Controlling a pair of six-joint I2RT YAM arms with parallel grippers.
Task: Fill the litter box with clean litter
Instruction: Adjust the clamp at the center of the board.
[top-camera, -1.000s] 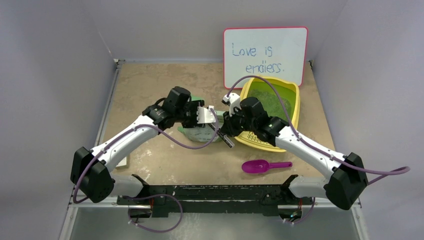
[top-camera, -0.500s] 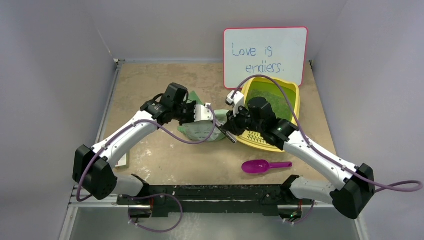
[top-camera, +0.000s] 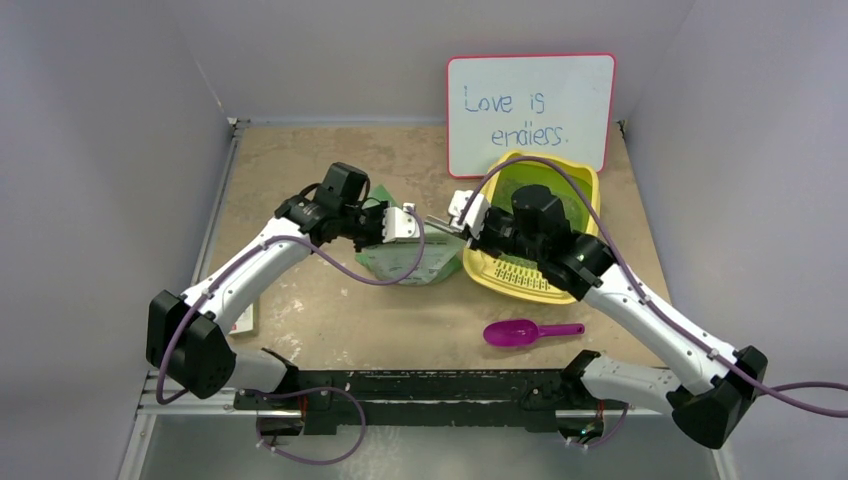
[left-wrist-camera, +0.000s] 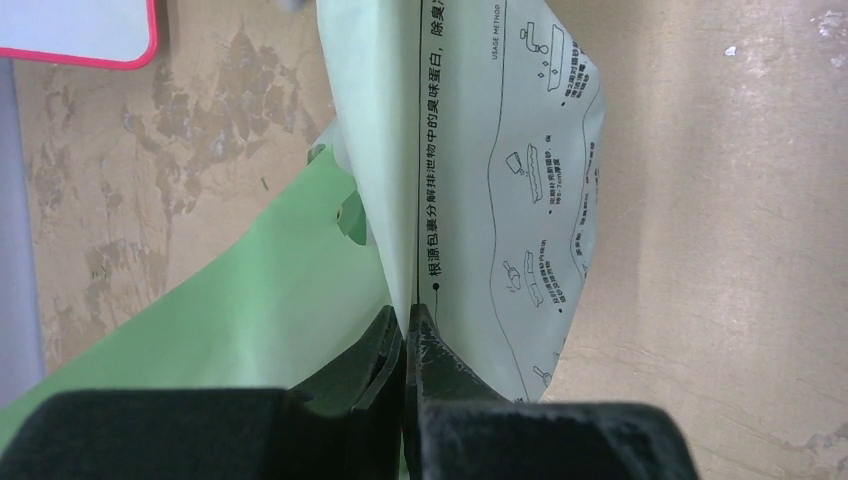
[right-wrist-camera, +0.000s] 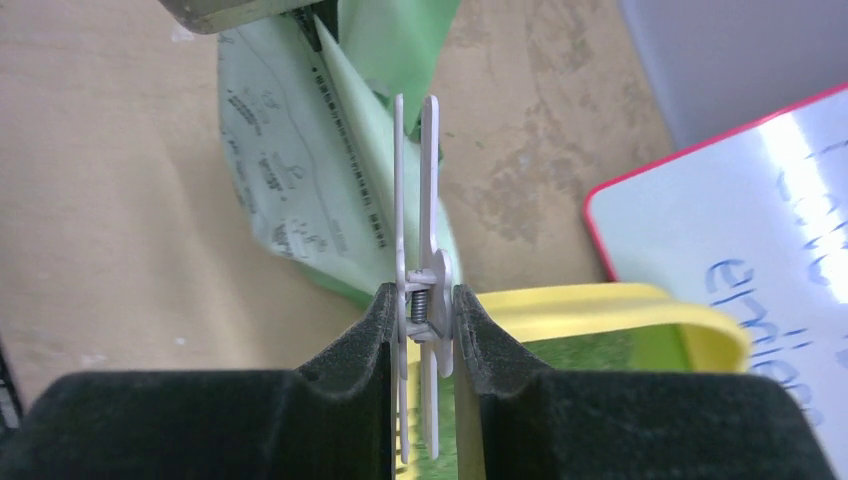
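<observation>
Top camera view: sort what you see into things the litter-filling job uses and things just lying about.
In use: litter box, clean litter, pale green bag (left fingers shut on it), grey clip (in right fingers).
Lying about: magenta scoop, whiteboard.

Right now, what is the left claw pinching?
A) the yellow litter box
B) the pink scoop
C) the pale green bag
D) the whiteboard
C: the left wrist view shows the left claw shut on a fold of the pale green bag, while the pink scoop lies untouched on the table. The right claw grips a grey clip instead.
</observation>
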